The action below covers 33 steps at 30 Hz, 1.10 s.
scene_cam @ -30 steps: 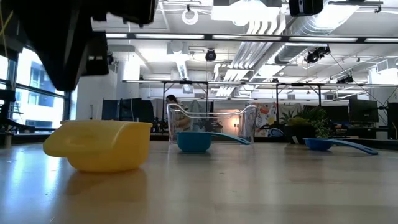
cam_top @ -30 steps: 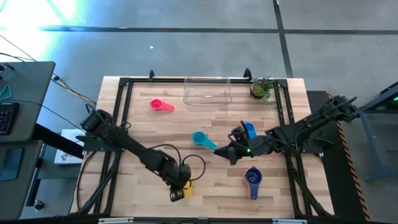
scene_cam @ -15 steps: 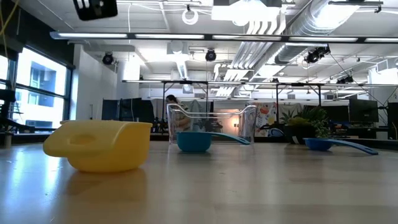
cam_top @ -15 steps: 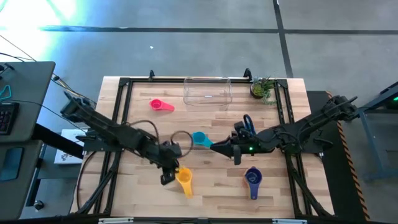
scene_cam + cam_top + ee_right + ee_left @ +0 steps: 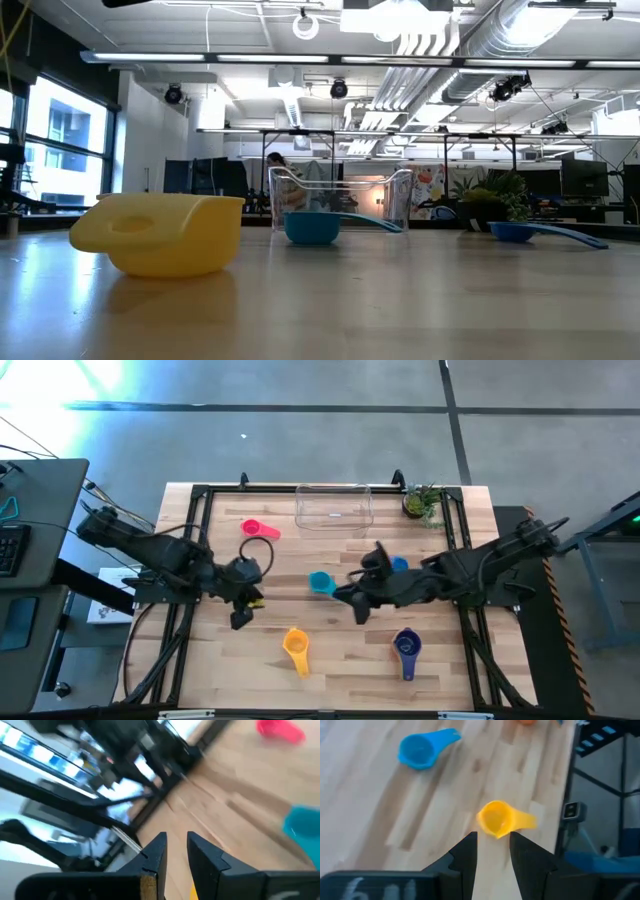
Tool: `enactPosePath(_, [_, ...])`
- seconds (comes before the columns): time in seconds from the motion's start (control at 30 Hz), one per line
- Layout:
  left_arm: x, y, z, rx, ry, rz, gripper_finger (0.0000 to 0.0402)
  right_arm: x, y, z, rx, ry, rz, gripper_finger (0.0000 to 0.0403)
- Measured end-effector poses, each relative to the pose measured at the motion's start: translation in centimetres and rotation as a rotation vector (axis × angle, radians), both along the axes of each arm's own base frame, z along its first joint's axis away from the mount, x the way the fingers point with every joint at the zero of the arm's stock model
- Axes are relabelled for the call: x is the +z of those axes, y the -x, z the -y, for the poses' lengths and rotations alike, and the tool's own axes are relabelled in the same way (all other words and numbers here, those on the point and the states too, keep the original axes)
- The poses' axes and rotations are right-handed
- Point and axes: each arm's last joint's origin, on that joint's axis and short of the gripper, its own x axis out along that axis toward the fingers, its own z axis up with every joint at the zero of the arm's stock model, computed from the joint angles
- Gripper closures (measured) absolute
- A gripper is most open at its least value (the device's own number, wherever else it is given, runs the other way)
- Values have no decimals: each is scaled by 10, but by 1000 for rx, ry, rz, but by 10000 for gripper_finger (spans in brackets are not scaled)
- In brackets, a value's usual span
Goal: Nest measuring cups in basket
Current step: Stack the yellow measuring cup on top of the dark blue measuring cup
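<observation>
Several measuring cups lie apart on the wooden table: a pink one [image 5: 258, 529], a teal one [image 5: 320, 582], a blue one [image 5: 399, 565] partly under my right arm, a dark blue one [image 5: 406, 648] and a yellow one [image 5: 296, 648]. The clear basket [image 5: 333, 508] stands at the far edge. My left gripper [image 5: 240, 618] hangs open above the table, to the left of the yellow cup [image 5: 500, 818], nothing between its fingers. My right gripper [image 5: 345, 597] hovers just right of the teal cup [image 5: 302, 827], fingers slightly apart and holding nothing.
A small potted plant [image 5: 422, 502] stands at the far right corner, beside the basket. A black frame [image 5: 200, 510] runs round the table top. In the low view the yellow cup [image 5: 160, 235] lies nearest, the teal cup [image 5: 312, 228] in front of the basket [image 5: 340, 200].
My left gripper has risen from beside the yellow cup and drawn back toward the table's left and far side; the cup stays where it lay. My right gripper has lifted a little and eased toward the teal cup. Neither has opened or shut.
</observation>
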Motion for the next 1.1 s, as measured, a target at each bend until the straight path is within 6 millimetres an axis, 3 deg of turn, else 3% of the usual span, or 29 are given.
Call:
enactPosePath(0.27, [11,23,-12,42,-36,24,296,-34,-43,-17,-27,-98,-199,336])
enactPosePath(0.53, [14,30,-15,7,-72,35,296,-85,-77,-34,14,-141,-350,336])
enactPosePath(0.77, [13,31,-16,-22,-101,23,296,-126,-94,-44,53,-181,-463,336])
enactPosePath(1.1, [13,32,-16,-23,-104,17,296,-161,-109,-49,49,-156,-501,336])
